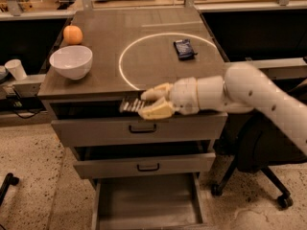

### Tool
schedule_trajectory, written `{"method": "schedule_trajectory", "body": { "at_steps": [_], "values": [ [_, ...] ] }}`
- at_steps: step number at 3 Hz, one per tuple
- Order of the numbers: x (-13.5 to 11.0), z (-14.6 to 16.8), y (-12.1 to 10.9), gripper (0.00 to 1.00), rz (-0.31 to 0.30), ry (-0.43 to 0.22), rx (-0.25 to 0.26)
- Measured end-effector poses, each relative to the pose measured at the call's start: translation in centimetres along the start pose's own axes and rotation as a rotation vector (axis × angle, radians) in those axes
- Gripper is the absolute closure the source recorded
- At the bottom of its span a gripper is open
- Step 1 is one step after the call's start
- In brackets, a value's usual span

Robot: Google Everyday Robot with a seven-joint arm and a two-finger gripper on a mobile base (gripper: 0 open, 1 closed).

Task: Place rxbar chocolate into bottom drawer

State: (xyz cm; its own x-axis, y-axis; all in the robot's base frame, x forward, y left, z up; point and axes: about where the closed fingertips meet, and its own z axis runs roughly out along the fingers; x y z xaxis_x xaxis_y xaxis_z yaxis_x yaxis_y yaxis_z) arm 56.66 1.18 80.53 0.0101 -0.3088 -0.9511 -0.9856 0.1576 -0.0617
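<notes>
Closest to us, low down, is the wide plain grey metal bottom drawer (148, 200). It is pulled out, and I see nothing in it.

Just above it is the grey middle drawer with a black handle (147, 166), and then the grey top drawer with a black handle (142, 128).

Next comes the white robot arm's cream two-finger tool (143, 104). It is at the front edge of the brown desk (158, 71), just over the top drawer. Its fingers are squeezed onto the small flat black-wrapped rxbar chocolate (128, 105).

The bar lies flat between the fingers and pokes out past their tips, to the left in the picture. It is high over the open bottom drawer, with the two handle drawers in between.

I think the step now is to carry the bar down. To do it well, the tool should keep its squeeze and come out in front of the desk first. Then it should go down without bumping the two drawer fronts. It should let go only when it is low over the middle of the tray, so the bar does not bounce out.

Farther back on the desk sit a round white bowl (71, 61), a round orange fruit (73, 34) and a small dark-blue wrapped bar (183, 48). These should be left alone
</notes>
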Motion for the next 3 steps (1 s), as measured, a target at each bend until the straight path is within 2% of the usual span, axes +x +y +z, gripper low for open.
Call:
{"method": "schedule_trajectory", "body": {
  "at_steps": [1, 2, 3],
  "values": [
    [9.7, 2.1, 2.6, 1.00, 0.096, 0.014, 0.053],
    [18.2, 4.4, 7.0, 1.00, 0.188, 0.023, 0.038],
    [22.2, 5.3, 9.0, 1.00, 0.225, -0.088, 0.014]
  ]
}}
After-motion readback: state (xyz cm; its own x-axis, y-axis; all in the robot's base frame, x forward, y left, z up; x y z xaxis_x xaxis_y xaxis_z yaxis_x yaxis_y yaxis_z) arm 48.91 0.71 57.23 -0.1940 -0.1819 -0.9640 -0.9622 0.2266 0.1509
